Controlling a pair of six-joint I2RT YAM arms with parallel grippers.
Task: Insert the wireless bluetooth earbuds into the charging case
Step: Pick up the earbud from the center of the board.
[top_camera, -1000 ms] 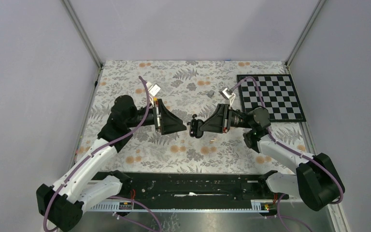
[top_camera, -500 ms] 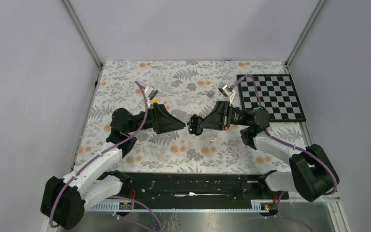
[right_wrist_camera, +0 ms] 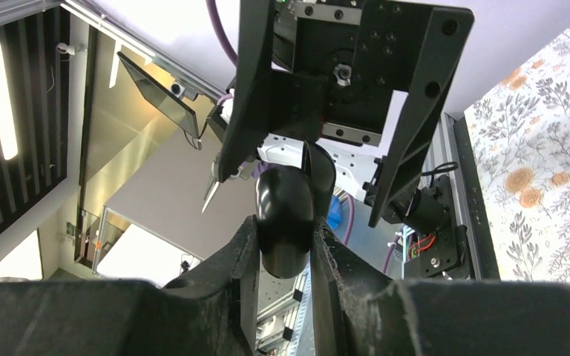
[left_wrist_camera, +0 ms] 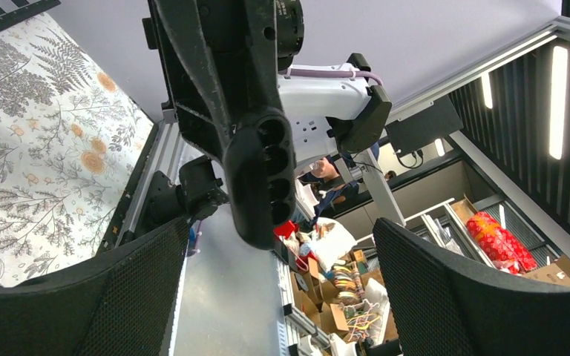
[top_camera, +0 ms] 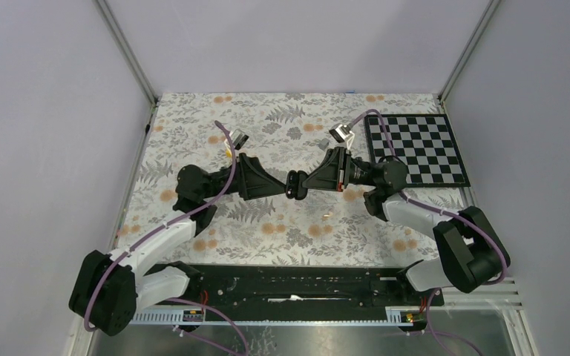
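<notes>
My right gripper (top_camera: pixel 301 183) is shut on the black oval charging case (top_camera: pixel 294 185) and holds it in the air above the middle of the table, pointed left. In the right wrist view the case (right_wrist_camera: pixel 283 194) is pinched between my two fingers. My left gripper (top_camera: pixel 278 188) is open and faces it, tips almost at the case. In the left wrist view the case (left_wrist_camera: pixel 261 176) hangs ahead of and above my spread fingers (left_wrist_camera: pixel 82 297), showing its dark sockets. I cannot make out the tiny black earbuds in any view.
A black-and-white chessboard (top_camera: pixel 415 148) lies at the back right of the floral tablecloth (top_camera: pixel 282 230). The black rail (top_camera: pixel 289 278) with the arm bases runs along the near edge. Grey walls enclose the left, back and right sides.
The right gripper has moved slightly toward the back of the table. The left gripper's tips are still almost at the case held by the right gripper.
</notes>
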